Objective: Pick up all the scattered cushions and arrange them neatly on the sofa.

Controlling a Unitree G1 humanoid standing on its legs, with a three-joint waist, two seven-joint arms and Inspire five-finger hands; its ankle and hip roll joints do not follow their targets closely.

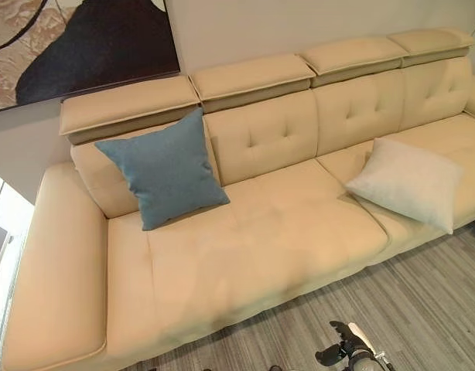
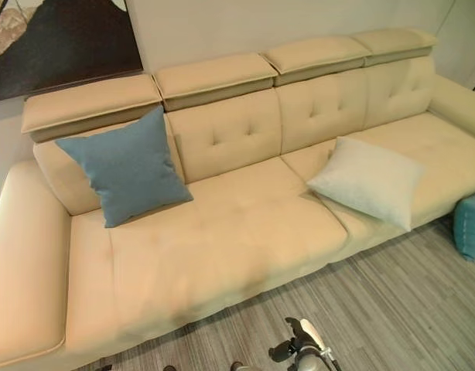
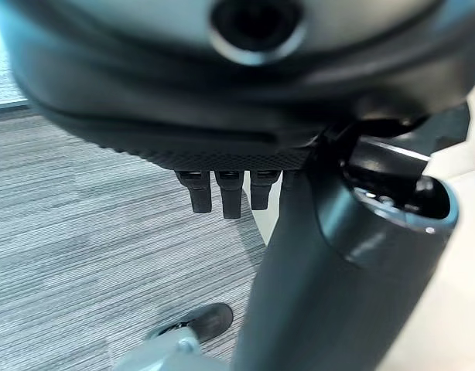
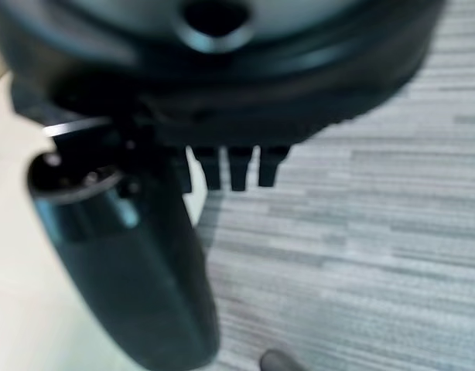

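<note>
A cream sofa [image 1: 261,239] stretches across the eye views. A blue cushion [image 1: 166,168] leans upright against its backrest near the left end. A pale cushion [image 1: 406,182] lies tilted on the seat further right, over the front edge. A teal cushion [image 2: 471,224] sits on the floor by the sofa's right end, cut by the picture's edge. My left hand [image 3: 222,193] hangs over the grey carpet with straight fingers, holding nothing. My right hand [image 4: 237,170] does the same, also low at the front as my right hand [image 1: 350,352].
Grey striped carpet [image 1: 423,301] lies in front of the sofa. A dark abstract painting [image 1: 83,46] hangs on the wall behind its left end. The sofa's broad left armrest [image 1: 56,263] and its raised headrests [image 1: 253,77] frame the seat.
</note>
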